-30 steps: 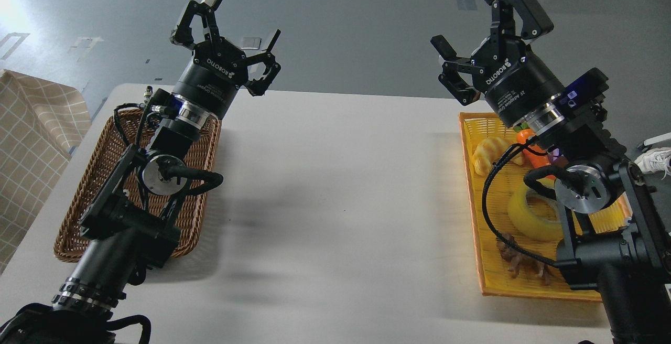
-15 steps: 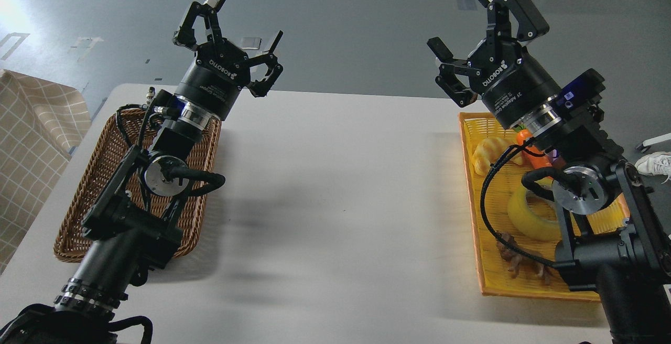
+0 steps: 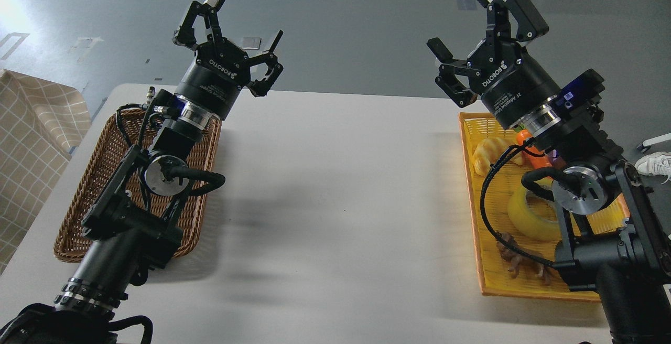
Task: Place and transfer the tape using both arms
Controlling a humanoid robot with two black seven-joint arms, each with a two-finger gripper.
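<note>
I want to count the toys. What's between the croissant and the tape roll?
In the head view, no toy sits between the croissant and the tape; an orange carrot toy sits to the right of the croissant, in the yellow tray, partly hidden by the right arm.

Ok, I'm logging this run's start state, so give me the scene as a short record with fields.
tape: wide translucent yellow tape roll lying in the yellow tray, partly behind the right arm
tray also holds: pale croissant toy, orange carrot toy, brown toy
left gripper: open, raised, holding nothing
right gripper: open, raised, holding nothing
brown wicker basket: table's left side, under the left arm
</note>
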